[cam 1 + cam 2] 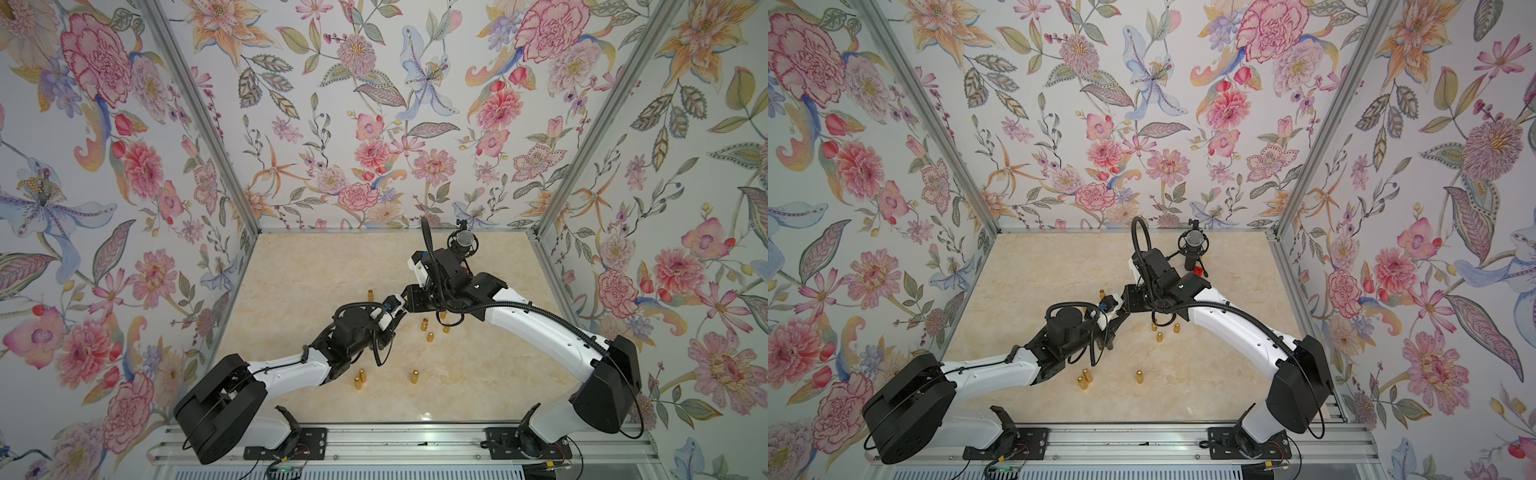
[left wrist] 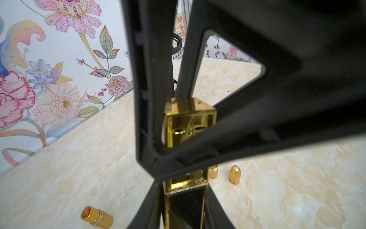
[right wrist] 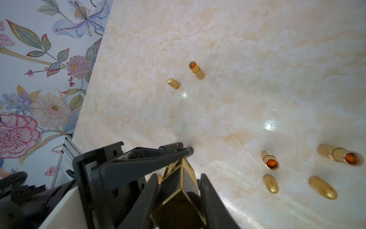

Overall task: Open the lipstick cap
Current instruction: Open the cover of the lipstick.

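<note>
We see the lipstick [image 3: 188, 183] above the worktop [image 1: 332, 266], the left hand [image 2: 184, 188] clenched on one end, the right hand [image 3: 180, 176] gripping the other.

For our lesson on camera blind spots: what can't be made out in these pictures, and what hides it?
- The square black-and-gold lipstick: both top views, covered by the left end effector and right end effector.
- Its cap joint: left wrist view, behind a black finger.
- Lettering on the gold bullet-shaped cap: right wrist view, too small to read.
</note>
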Motion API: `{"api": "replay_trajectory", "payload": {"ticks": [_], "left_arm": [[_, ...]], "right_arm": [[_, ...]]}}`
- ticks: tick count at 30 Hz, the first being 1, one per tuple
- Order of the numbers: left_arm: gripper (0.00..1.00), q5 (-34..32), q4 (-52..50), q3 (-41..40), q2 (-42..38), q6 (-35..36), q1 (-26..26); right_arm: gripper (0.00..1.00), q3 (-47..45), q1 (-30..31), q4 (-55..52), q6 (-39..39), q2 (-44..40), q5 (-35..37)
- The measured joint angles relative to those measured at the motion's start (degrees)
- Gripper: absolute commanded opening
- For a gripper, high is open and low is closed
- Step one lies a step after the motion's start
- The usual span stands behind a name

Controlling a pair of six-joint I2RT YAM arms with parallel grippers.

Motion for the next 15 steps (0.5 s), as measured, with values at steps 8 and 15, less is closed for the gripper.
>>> {"api": "replay_trajectory", "payload": {"ticks": [8,15], "left_arm": [[0.13,2.6,-0.1,0.0,-1.1,-1.3,0.0],[0.11,5.7,-0.5,0.0,-3.9,-3.3,0.5]], "right_arm": [[0.61,-1.0,-0.4,1.9,-3.1,-2.5,-2.5],[0.58,-6.1,-1.8,6.8,-7.6,-7.8,-6.1]]}}
